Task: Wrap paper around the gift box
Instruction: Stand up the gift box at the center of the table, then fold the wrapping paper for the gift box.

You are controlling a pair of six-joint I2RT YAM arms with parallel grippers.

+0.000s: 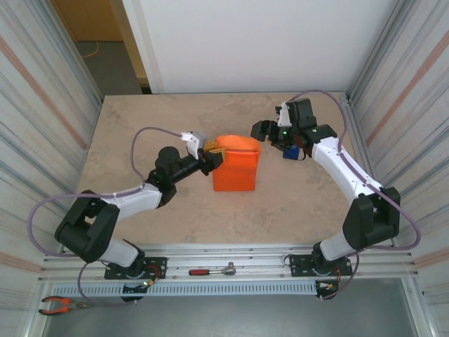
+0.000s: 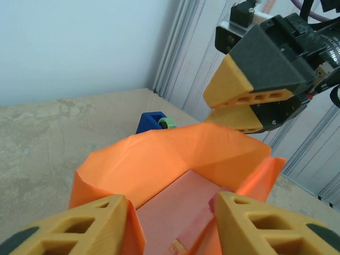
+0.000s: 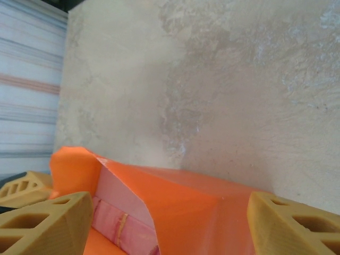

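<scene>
The orange paper [image 1: 235, 168] stands folded up around the gift box in the middle of the table. Inside the raised paper walls [image 2: 175, 154] the gift box [image 2: 183, 204] shows as a pale pinkish face, seen again past a folded flap [image 3: 119, 226]. My left gripper [image 1: 212, 159] is at the paper's left side. Its jaws [image 2: 171, 204] are open, and the near paper edge lies against the left finger [image 2: 90, 226]. My right gripper [image 1: 261, 130] hovers at the paper's far right corner, open [image 3: 170, 202], with its jaws astride the orange flap [image 3: 212, 212].
A blue tape dispenser [image 1: 291, 151] sits on the table just right of the paper, under the right wrist, also the blue tape dispenser [image 2: 152, 121]. Corrugated walls close in the left and right. A ratchet wrench [image 1: 210, 270] and pliers [image 1: 59, 304] lie by the arm bases.
</scene>
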